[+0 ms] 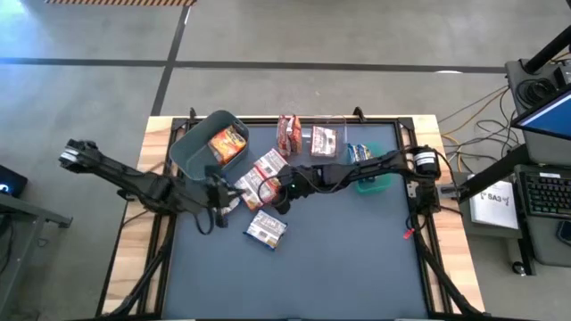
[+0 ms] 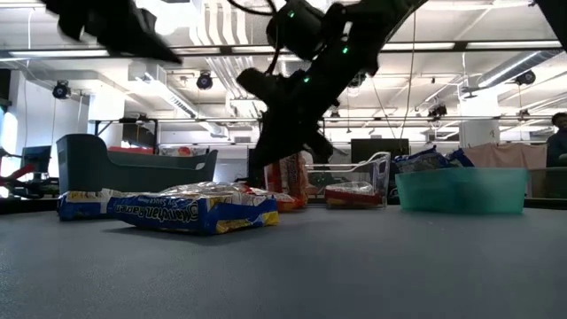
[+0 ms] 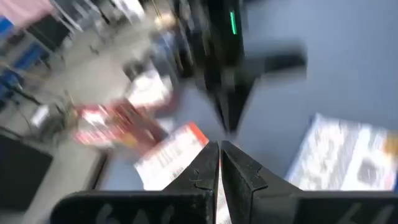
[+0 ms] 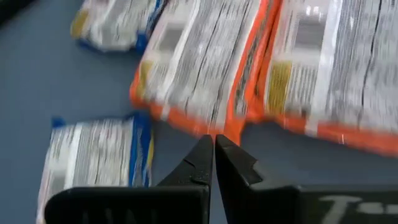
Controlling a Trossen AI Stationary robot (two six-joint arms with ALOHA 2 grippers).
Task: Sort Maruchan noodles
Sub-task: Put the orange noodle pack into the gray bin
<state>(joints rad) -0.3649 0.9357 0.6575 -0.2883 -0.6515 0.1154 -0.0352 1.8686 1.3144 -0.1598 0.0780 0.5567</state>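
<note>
Several noodle packets lie flat in a loose pile at the table's middle: orange-and-white ones [image 1: 261, 171], shown close in the right wrist view [image 4: 205, 68], and blue-and-white ones [image 1: 266, 229] [image 2: 199, 213] [image 4: 93, 158]. One orange packet [image 1: 227, 143] lies in the grey bin [image 1: 192, 147]. A maroon packet [image 1: 288, 134] stands beside the clear bin [image 1: 323, 140], which holds another. Blue packets [image 1: 359, 153] sit in the green bin [image 1: 375, 183]. My right gripper [image 4: 214, 142] is shut over the pile's orange packets. My left gripper [image 3: 219, 149] is shut at the pile's left side [image 1: 214, 192], holding nothing. My right gripper's shut fingertips [image 4: 202, 149] come slanting from the table's right to the orange edge [image 4: 186, 124] of a packet lying flat on the table. Nothing is between them, and I cannot tell whether they touch that edge.
The three bins line the table's far side: grey at the left, clear in the middle, green [image 2: 461, 190] at the right. The two arms meet close together over the pile. The near half of the dark mat [image 1: 339, 267] has free room.
</note>
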